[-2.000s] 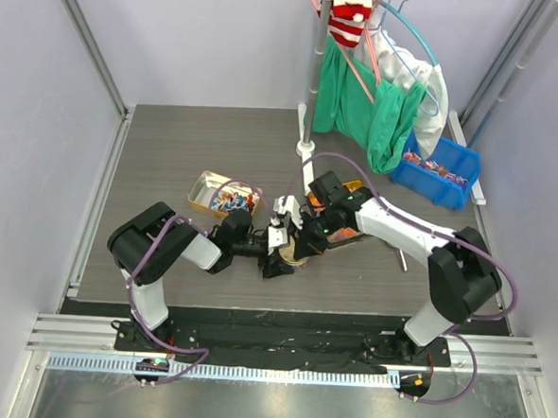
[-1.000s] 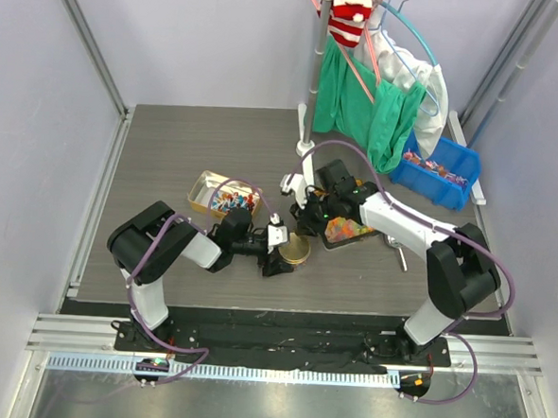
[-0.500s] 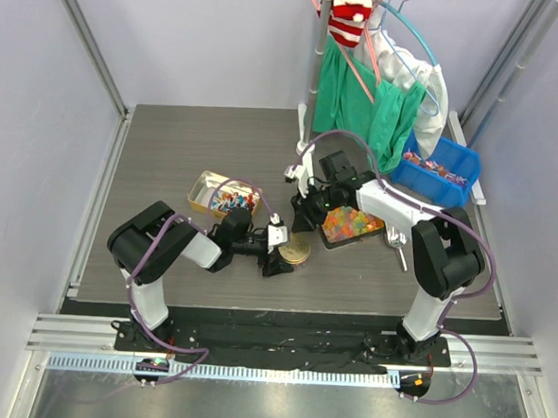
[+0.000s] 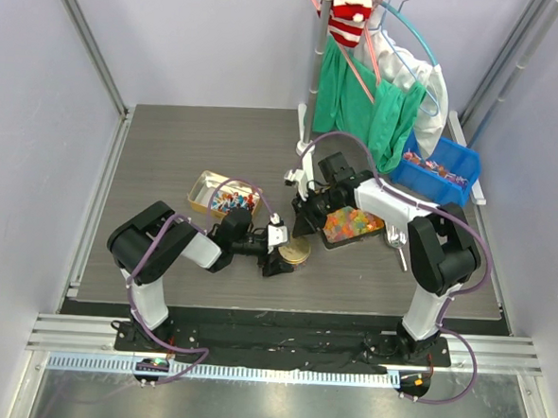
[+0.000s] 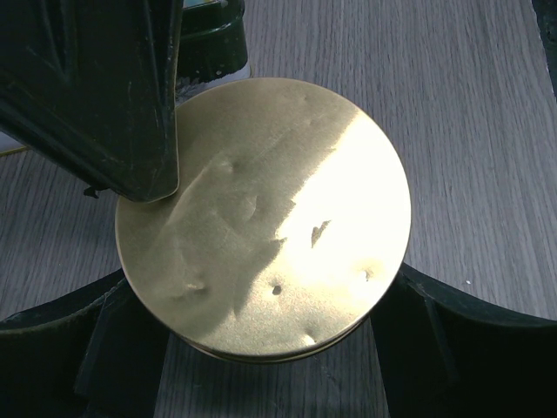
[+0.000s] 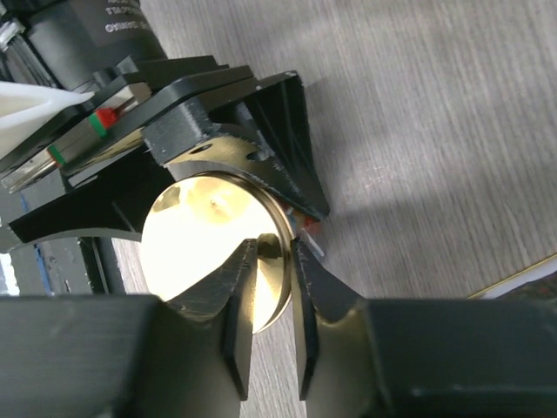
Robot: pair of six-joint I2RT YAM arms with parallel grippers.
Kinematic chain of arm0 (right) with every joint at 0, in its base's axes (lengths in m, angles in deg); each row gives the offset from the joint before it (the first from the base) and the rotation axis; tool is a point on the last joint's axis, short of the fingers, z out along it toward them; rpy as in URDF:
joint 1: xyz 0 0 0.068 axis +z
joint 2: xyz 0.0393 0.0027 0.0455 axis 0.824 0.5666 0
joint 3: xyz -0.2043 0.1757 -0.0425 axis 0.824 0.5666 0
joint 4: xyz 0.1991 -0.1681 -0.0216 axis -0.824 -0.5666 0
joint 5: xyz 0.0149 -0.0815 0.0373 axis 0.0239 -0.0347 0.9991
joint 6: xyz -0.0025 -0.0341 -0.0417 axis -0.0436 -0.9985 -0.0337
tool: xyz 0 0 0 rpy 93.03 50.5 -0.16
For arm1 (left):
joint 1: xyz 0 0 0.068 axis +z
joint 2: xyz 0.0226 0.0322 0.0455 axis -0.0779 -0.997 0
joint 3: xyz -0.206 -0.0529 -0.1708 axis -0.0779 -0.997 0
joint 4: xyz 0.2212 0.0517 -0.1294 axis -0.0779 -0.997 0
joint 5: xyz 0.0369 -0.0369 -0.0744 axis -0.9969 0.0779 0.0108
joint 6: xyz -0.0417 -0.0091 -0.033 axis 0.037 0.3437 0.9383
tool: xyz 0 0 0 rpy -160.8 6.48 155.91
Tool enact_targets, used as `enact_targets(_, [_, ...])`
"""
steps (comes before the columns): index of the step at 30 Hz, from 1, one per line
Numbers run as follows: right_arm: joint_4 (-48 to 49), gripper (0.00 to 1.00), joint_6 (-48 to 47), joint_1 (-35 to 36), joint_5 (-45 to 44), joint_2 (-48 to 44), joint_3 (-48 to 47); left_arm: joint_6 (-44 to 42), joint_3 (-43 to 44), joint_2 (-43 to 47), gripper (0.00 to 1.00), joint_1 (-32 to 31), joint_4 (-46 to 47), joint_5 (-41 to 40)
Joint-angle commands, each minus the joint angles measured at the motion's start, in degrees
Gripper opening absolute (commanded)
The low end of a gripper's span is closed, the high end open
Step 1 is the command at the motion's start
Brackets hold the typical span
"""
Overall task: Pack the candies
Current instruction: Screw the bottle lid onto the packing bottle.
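A round gold tin (image 4: pixel 295 253) with its lid on sits in front of the arms. My left gripper (image 4: pixel 286 253) is shut on its sides; its dark fingers (image 5: pixel 474 335) flank the lid (image 5: pixel 265 218). My right gripper (image 4: pixel 302 227) is at the tin's far rim. Its jaws, nearly together (image 6: pixel 271 252), straddle the lid's rim (image 6: pixel 291 261), one finger on top and one outside. A red and blue candy (image 6: pixel 311 232) pokes out under the rim. More candies (image 4: pixel 228 202) lie in a gold box (image 4: pixel 203 187), and others fill a blue bin (image 4: pixel 439 171).
A black tray of orange and yellow jelly pieces (image 4: pixel 352 223) lies just right of the tin, under the right arm. A pole stand (image 4: pixel 308 125) with green cloths (image 4: pixel 379 116) and hangers rises at the back. The right finger (image 5: pixel 104 96) covers the lid's upper left.
The right gripper lifted off the tin, drew back toward the jelly tray, then came down again onto the tin's far rim. The right elbow swung back. The left arm stayed still.
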Motion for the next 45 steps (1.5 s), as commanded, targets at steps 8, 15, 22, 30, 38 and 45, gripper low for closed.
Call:
enact_targets(8, [-5.29,0.09,-4.10,0.08,-0.09,-1.02,-1.68,-1.30,0.79,-0.89,0.51,-0.01,-2.14,-1.56])
enact_targets(15, [-7.23,0.07,-4.98,-0.10,-0.70,-1.55,-0.19,-1.30,0.70,-0.80,0.51,-0.01,-2.05,-1.56])
enact_targets(22, [-7.23,0.19,-4.81,-0.71,-0.62,-1.73,-1.33,-1.21,0.62,-0.80,0.51,0.07,-2.14,-1.47])
enact_targets(30, [-7.49,0.18,-3.84,-0.62,0.61,0.91,-5.63,-1.30,0.70,-0.80,0.51,-0.01,-2.23,-1.56])
enact_targets(38, [-12.50,0.12,-7.26,-0.62,0.97,1.96,-4.76,-1.39,0.79,-0.80,0.50,0.08,-2.40,-1.65])
enact_targets(45, [-14.17,0.08,-8.32,-0.62,0.70,1.09,-3.18,-1.39,0.97,-0.72,0.50,0.16,-2.58,-1.74])
